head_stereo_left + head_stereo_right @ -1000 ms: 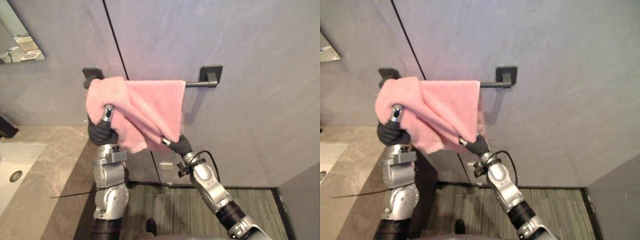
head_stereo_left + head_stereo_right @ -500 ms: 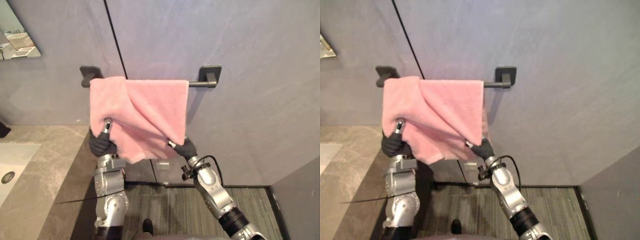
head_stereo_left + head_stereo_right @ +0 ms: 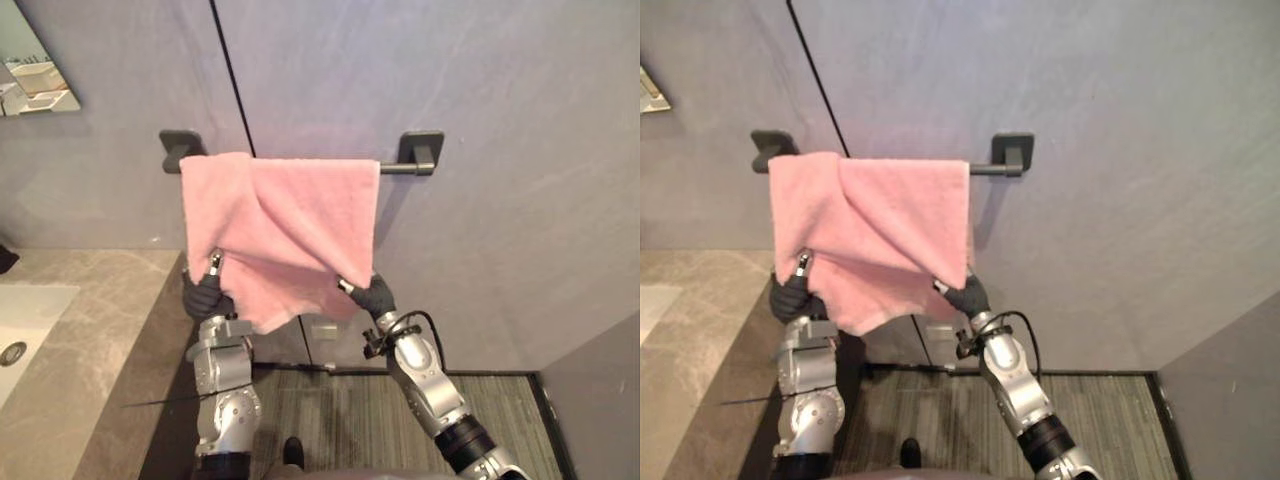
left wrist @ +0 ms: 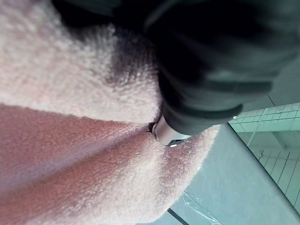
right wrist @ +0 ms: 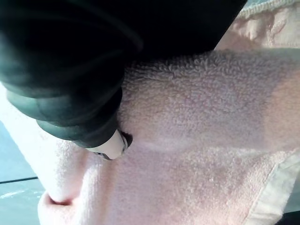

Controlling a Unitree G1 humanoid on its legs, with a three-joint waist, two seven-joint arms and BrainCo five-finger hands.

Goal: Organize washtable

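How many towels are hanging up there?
1. A pink towel hangs draped over the dark bar. Another could be hidden behind it.

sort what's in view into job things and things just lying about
Job: pink terry towel, dark metal wall bar it hangs over, left hand and right hand at its lower edge.
Just there: grey stone counter, white sink, mirror corner.

- towel (image 3: pixel 280 225): pink terry cloth, fluffy looped pile
- towel bar (image 3: pixel 392 168): dark matt metal
- wall (image 3: pixel 500 120): smooth grey matt panels
- countertop (image 3: pixel 90 330): beige veined stone, slight sheen
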